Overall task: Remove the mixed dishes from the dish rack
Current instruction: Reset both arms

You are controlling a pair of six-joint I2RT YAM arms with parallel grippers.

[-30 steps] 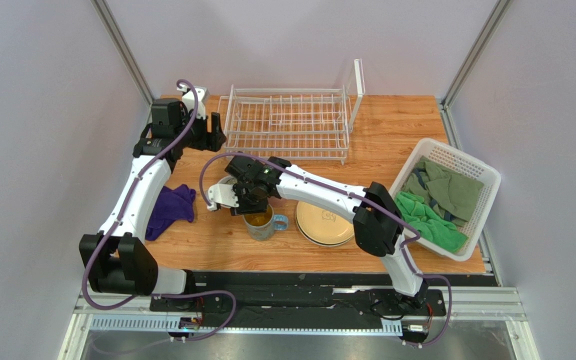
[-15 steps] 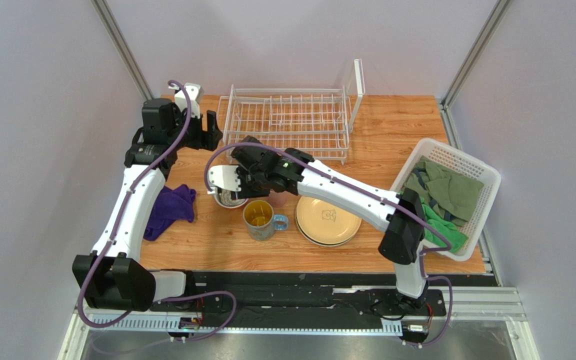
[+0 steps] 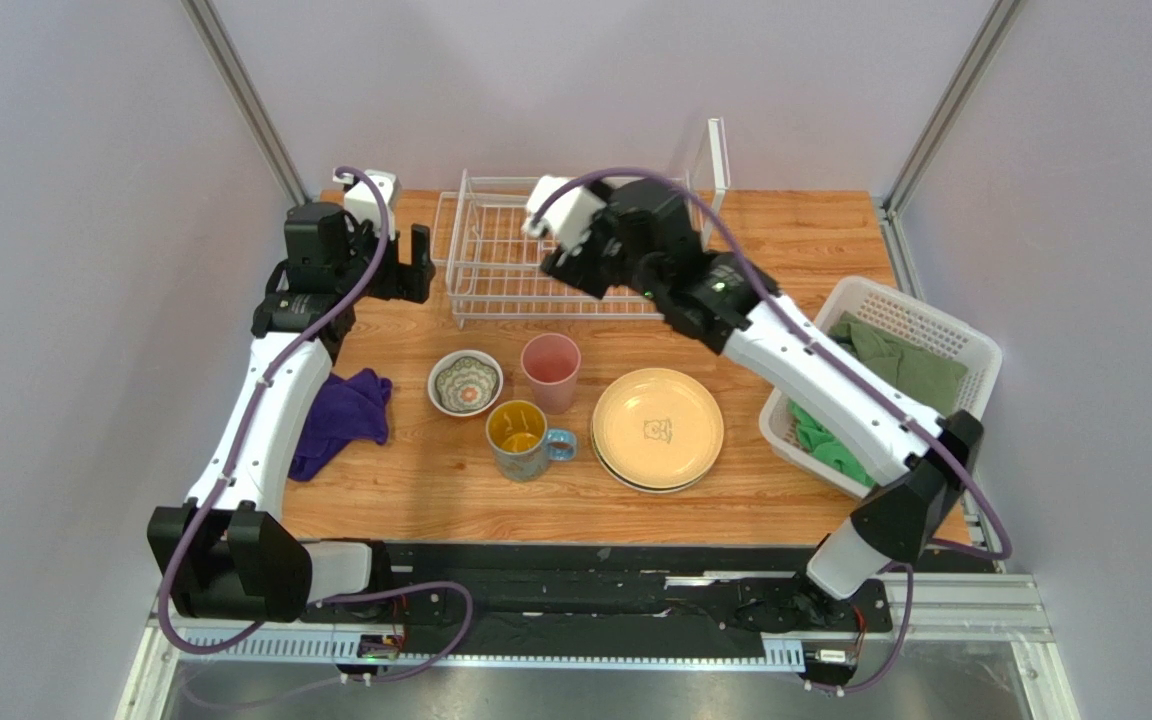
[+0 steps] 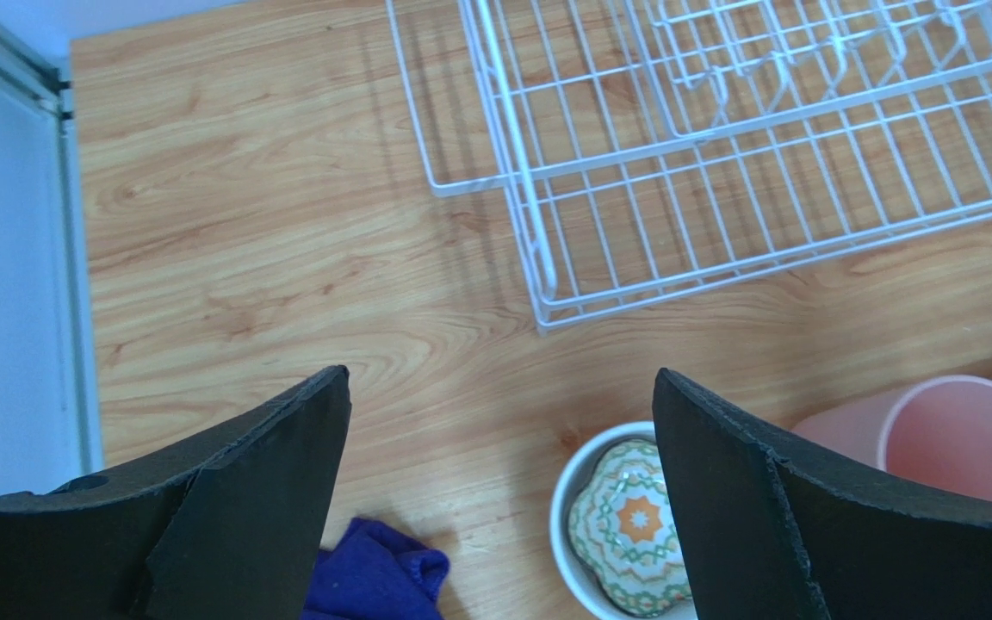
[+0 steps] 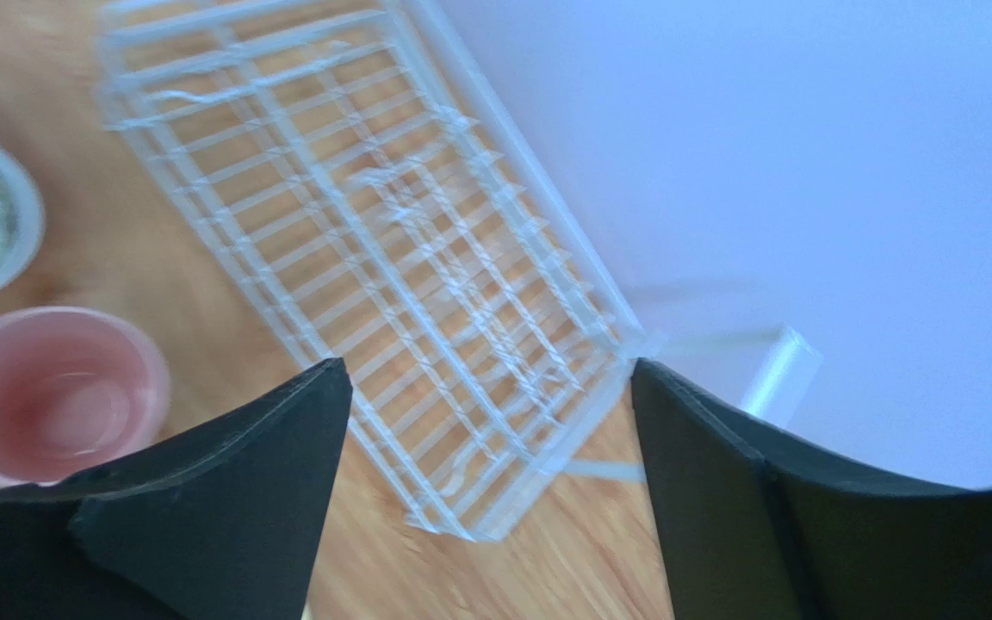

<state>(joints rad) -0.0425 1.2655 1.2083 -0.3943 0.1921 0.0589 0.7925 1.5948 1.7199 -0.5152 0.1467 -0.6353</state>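
Note:
The white wire dish rack (image 3: pixel 495 278) stands at the back of the table; the part that shows holds nothing. My right gripper (image 3: pixel 567 258) hovers open above it, and its own view looks down on the rack (image 5: pixel 437 271). My left gripper (image 3: pixel 405 263) is open over bare wood left of the rack (image 4: pixel 747 142). On the table in front stand the small white patterned bowl (image 3: pixel 465 381), the pink tumbler (image 3: pixel 551 369), the blue mug (image 3: pixel 519 438) and the cream-yellow plate (image 3: pixel 657 428), which lies on a dark-rimmed plate (image 3: pixel 630 479). Bowl (image 4: pixel 631 530) and tumbler (image 4: pixel 954 439) also show below my left fingers.
A purple cloth (image 3: pixel 339 420) lies at the left, under my left arm. A white lattice basket (image 3: pixel 940 333) with green cloths (image 3: pixel 905 375) sits at the right edge. Grey walls close off the back and both sides.
My right arm has swung from beside the mug and bowl up over the rack, and its jaws have opened. The pink tumbler now stands free on the table. My left jaws have widened.

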